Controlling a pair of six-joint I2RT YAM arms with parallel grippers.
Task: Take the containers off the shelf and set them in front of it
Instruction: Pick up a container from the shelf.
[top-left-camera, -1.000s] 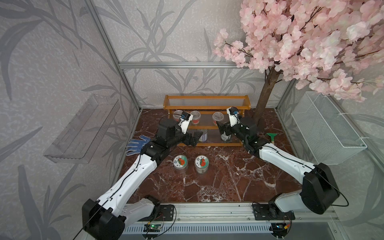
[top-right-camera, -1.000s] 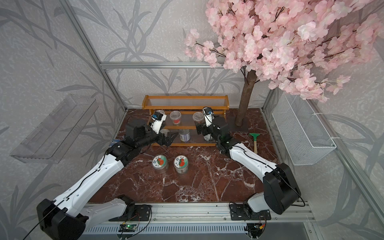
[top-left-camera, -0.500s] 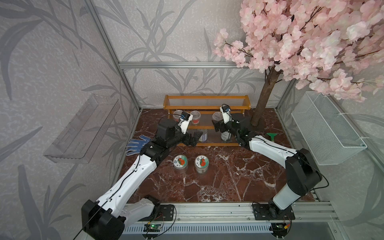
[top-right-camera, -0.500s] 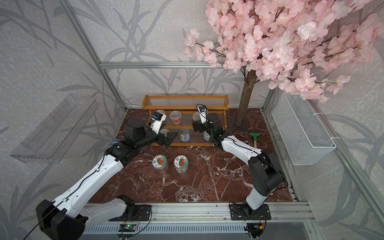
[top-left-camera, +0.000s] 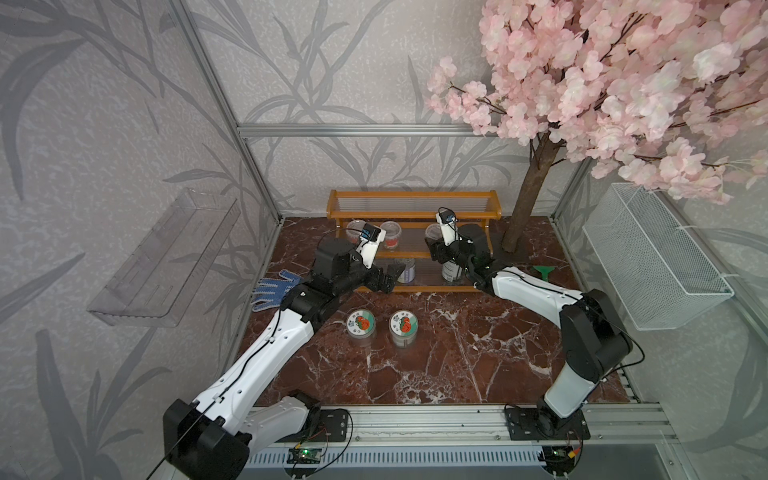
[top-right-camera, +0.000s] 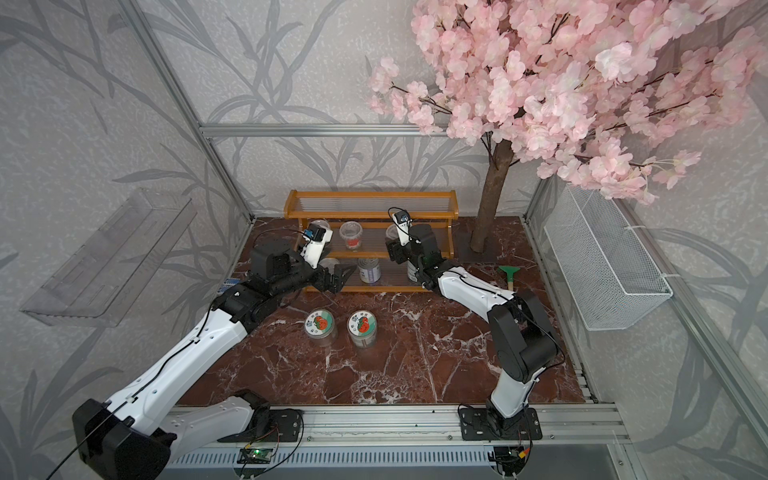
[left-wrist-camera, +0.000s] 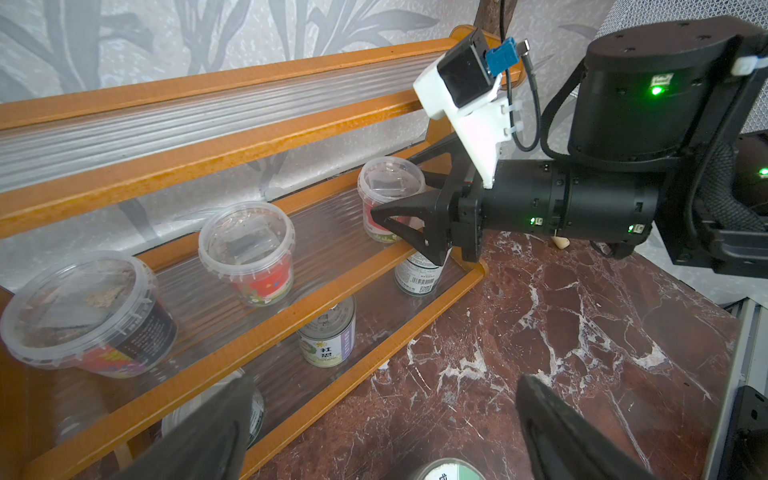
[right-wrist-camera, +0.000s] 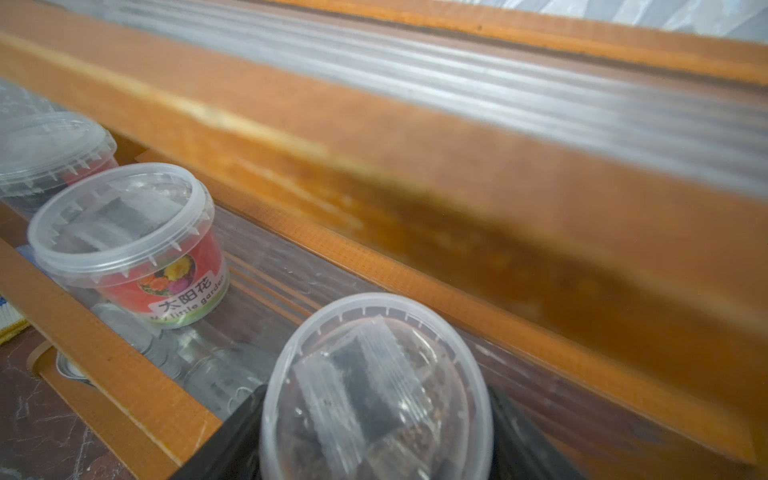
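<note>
Shelf (top-left-camera: 411, 195) middle tier bears the end cup (right-wrist-camera: 374, 374), closely flanked by the right tool (right-wrist-camera: 376, 449); whether it grips, I cannot tell. Red-labelled cup (right-wrist-camera: 129, 245) stands beside it. Left tool (left-wrist-camera: 382, 436) gapes empty near the lowest-tier cans (left-wrist-camera: 328, 336). Jars (top-left-camera: 360, 326) stand on the surface (top-left-camera: 478, 353).

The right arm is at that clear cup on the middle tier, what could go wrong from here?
One: the right gripper straddles the clear cup; a hard squeeze could dent it or pop its lid. Two: its near finger looks close above the can on the lowest tier and could knock it. Three: the open left gripper could bump the nearest jar if it backs out.
</note>
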